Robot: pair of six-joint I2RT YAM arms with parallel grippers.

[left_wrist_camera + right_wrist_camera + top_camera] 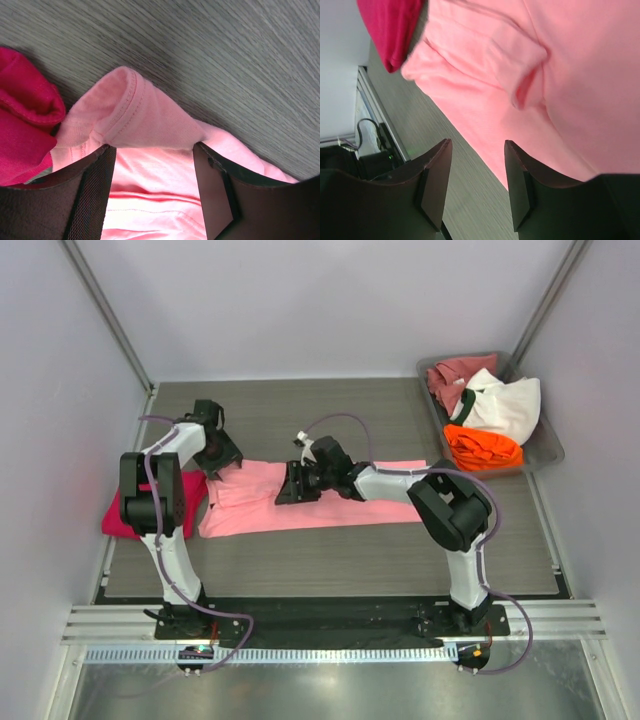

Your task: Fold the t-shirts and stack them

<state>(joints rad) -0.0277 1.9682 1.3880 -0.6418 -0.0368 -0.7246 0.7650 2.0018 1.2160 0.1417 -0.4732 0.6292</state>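
Top view alone: we see the tray (548,452) at the far right corner, holding the dusty rose t-shirt (450,375), the white t-shirt with dark trim (505,405) and the orange t-shirt (483,448). Neither wrist view shows these.
Left wrist view alone: we see a stitched sleeve hem (125,100) of the light pink t-shirt (150,175) humped up just past the fingertips, with the magenta-red t-shirt (25,125) just beside it.
Right wrist view alone: we see a small raised pleat (527,80) in the pink cloth, the shirt's edge lying on the worktop (465,200), and a cable (365,125) beyond the worktop's edge.
Light pink t-shirt: spread lengthwise across the middle of the worktop.
Magenta-red t-shirt: folded at the worktop's left edge, partly hidden by the left arm (150,490) in the top view.
Left gripper (152,150): low at the pink shirt's far left corner. Its jaws are spread with pink cloth lying between them, and we make out no pinch.
Right gripper (477,147): over the middle of the pink shirt in the top view. Its jaws are spread and hold nothing; bare worktop and the shirt's edge show through the gap.
T-shirts counted: five, two on the worktop and three in the tray.
Grippers counted: two, both spread.
Trays counted: one.
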